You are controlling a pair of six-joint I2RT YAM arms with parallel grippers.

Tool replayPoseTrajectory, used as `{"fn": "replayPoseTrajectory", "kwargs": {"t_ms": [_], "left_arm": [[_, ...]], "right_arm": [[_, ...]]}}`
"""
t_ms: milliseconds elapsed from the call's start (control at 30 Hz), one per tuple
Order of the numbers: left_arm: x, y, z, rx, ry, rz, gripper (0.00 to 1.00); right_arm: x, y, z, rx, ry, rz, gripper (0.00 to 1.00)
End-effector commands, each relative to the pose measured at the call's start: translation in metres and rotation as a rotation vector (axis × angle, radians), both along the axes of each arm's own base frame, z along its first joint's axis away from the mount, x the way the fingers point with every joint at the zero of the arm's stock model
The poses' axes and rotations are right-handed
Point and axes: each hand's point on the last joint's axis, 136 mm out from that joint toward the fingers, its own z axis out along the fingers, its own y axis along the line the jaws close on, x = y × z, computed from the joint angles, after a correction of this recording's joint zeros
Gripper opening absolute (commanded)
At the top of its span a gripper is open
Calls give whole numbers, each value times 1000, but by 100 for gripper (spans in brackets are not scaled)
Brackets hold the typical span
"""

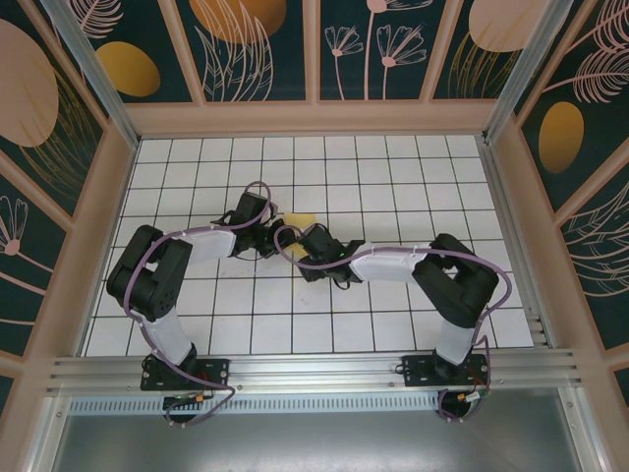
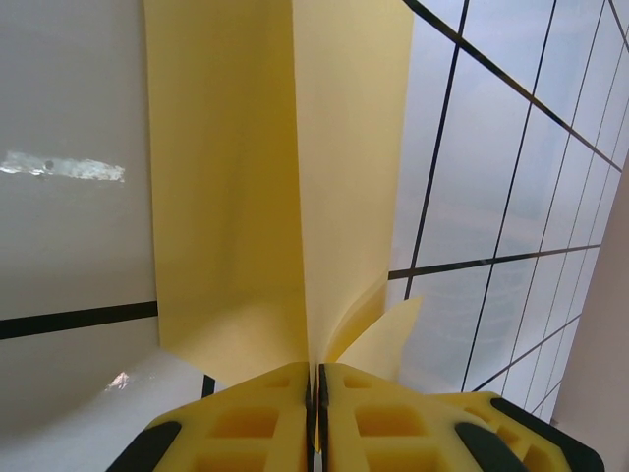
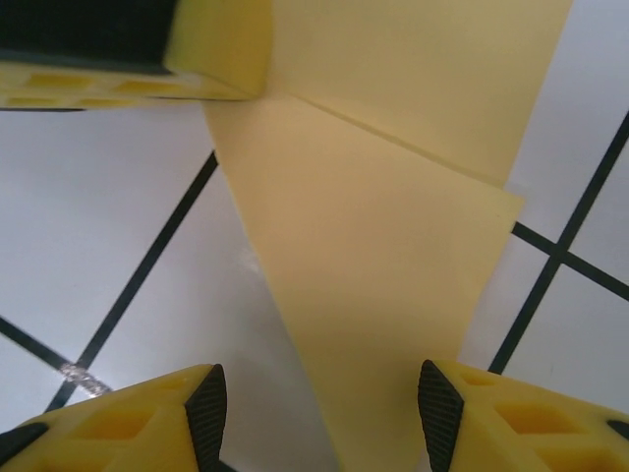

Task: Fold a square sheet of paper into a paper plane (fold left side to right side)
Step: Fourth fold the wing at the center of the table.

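Left gripper pinching folded yellow paper, right gripper wide above it, grid table around.

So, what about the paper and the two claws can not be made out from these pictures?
Top view: the folded yellow paper is too small to read its creases.
Left wrist view: the left claw is shut on the paper; the sheet's far end is cut off by the top edge.
Right wrist view: the right claw is open; the paper's narrow end runs past the bottom edge, so its tip is unseen.
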Motion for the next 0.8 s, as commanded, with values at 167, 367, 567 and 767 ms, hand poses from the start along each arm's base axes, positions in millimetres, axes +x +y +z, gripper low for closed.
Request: {"fn": "replayPoseTrajectory", "kwargs": {"t_ms": [167,367,567,767], "left_arm": [[8,-10,22,-40,-36,-6,14],[9,-10,23,-40,-34,-7,14],[9,-10,24,-36,-34,-12,14],[9,-11,23,-32,-33,-14,15]], "right_arm": [[12,4,4,-28,-47,-12,57],[15,6,2,-30,-46,-14,52],[17,5,1,-26,-40,-26,47],[18,2,3,6,-21,-36,41]]}}
